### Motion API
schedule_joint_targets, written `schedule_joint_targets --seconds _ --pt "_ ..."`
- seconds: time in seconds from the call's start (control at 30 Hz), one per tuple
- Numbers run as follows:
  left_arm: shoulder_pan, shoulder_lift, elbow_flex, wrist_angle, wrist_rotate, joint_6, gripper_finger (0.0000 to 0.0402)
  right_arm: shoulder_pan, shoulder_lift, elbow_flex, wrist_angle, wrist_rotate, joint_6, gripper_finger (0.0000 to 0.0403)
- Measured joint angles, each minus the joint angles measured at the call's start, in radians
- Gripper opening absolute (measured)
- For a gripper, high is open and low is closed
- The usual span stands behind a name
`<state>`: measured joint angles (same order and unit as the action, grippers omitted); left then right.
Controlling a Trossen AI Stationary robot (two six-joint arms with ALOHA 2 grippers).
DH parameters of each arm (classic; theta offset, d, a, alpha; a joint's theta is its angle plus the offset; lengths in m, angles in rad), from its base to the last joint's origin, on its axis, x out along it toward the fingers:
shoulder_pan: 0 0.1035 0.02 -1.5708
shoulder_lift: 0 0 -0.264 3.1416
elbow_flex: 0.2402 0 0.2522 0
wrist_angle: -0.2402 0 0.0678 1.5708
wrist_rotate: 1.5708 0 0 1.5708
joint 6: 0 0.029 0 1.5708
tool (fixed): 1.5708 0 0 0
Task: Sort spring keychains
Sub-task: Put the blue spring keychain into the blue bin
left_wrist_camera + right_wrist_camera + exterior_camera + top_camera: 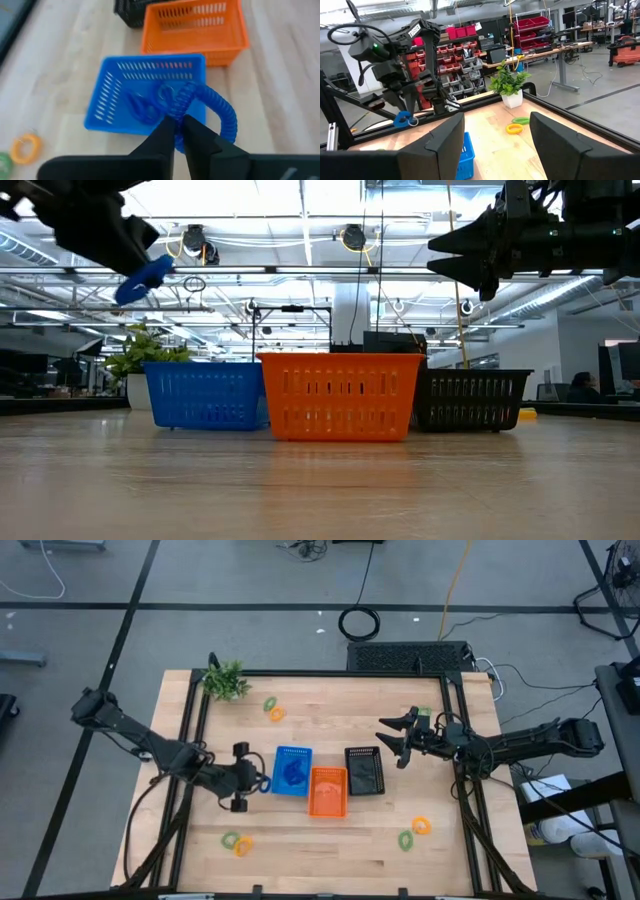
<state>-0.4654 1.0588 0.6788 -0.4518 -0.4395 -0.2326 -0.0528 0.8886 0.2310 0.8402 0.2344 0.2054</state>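
My left gripper [179,131] is shut on a blue spring keychain [212,107], held in the air at the left edge of the blue basket [292,770]. In the low view the keychain [145,278] hangs well above the basket rims. More blue keychains [150,102] lie inside the blue basket. Loose orange and green keychains lie on the table at the far left [273,709], near left [238,843] and near right [414,832]. My right gripper [395,740] waits open above the table, beyond the black basket [364,770]. My left gripper pinches the blue keychain's coil at one spot of the loop [176,114] between its two fingers. The fingers come from the table's left, slanting downward. The rest of the loop stands out past the fingertips, clear of the basket and the table.
An orange basket [328,790] stands between the blue and black ones at mid-table. A green plant sprig [227,681] sits at the far left corner. One green keychain [425,712] lies by the right arm. Bare wood lies along the near edge.
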Motion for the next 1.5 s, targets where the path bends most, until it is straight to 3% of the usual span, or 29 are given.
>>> schedule_joint_targets --seconds 0.3,0.5,0.83,1.33,1.5 --pt "0.143 0.0 0.0 0.01 -0.017 0.081 0.0017 0.0 0.0 0.0 0.0 0.0 0.0 0.0212" --pt "0.219 0.001 -0.002 0.077 -0.013 0.111 0.0032 0.0 0.0 0.0 -0.007 0.0 0.0 0.0212" --pt "0.281 0.001 -0.031 0.3 0.08 0.296 0.0034 0.0 0.0 0.0 -0.007 0.0 0.0 0.0212" --pt "0.334 0.002 -0.037 0.366 0.189 0.308 0.0035 0.0 0.0 0.0 -0.007 0.0 0.0 0.0212" --pt "0.349 0.002 -0.12 0.515 0.214 0.309 0.0035 0.0 0.0 0.0 -0.008 0.0 0.0 0.0212"
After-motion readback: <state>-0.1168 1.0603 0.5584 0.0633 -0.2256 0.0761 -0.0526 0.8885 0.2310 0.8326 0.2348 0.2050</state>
